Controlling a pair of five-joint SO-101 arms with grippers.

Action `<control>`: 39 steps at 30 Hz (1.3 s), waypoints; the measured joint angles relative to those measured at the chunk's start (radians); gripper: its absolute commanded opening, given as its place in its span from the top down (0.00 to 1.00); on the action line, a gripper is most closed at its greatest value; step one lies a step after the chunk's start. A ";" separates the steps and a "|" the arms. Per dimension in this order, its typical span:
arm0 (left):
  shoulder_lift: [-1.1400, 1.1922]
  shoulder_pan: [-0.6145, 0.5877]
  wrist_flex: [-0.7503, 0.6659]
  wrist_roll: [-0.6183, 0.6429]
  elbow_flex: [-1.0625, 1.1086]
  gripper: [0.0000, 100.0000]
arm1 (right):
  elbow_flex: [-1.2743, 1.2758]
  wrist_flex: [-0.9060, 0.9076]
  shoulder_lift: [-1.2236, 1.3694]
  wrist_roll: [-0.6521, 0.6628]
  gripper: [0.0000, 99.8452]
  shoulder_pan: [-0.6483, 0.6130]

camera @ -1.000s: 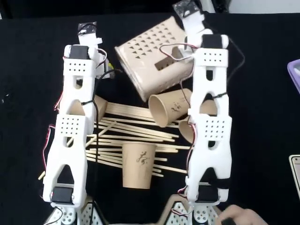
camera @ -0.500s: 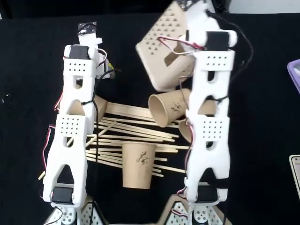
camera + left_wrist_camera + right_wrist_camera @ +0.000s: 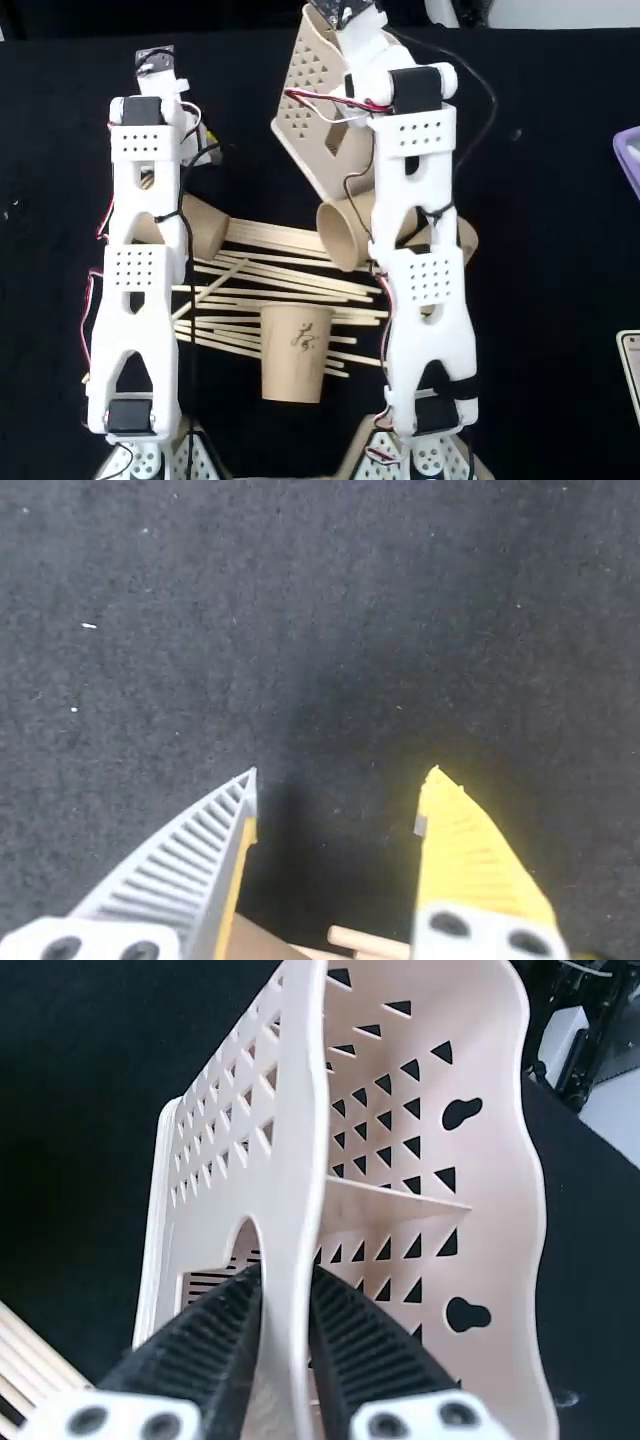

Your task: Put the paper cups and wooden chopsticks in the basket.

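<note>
Right wrist view: right fingers (image 3: pixel 215 1340) pinch basket (image 3: pixel 440 1110) rim; black table (image 3: pixel 90 1080) beside.

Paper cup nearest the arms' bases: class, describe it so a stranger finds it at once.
Start at the black table, then the heap of wooden chopsticks between the left arm and right arm. The paper cup lies on the heap's near edge, the one cup no arm covers.

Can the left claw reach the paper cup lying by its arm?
Probably: the left claw is open and empty, and the brown paper cup lies free, but the arm must pull back first.
</note>
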 measured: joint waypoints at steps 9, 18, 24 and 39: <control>0.000 -0.008 0.000 0.000 0.000 0.74 | 0.000 0.003 0.000 -0.077 0.89 -0.023; 0.000 -0.034 0.000 0.000 0.000 0.74 | 0.017 0.005 -0.089 -0.138 0.88 -0.061; 0.000 -0.034 0.000 0.000 0.000 0.74 | 0.293 0.005 -0.273 -0.153 0.88 -0.078; 0.000 -0.034 0.000 0.000 0.000 0.74 | 0.591 0.003 -0.407 -0.153 0.99 -0.227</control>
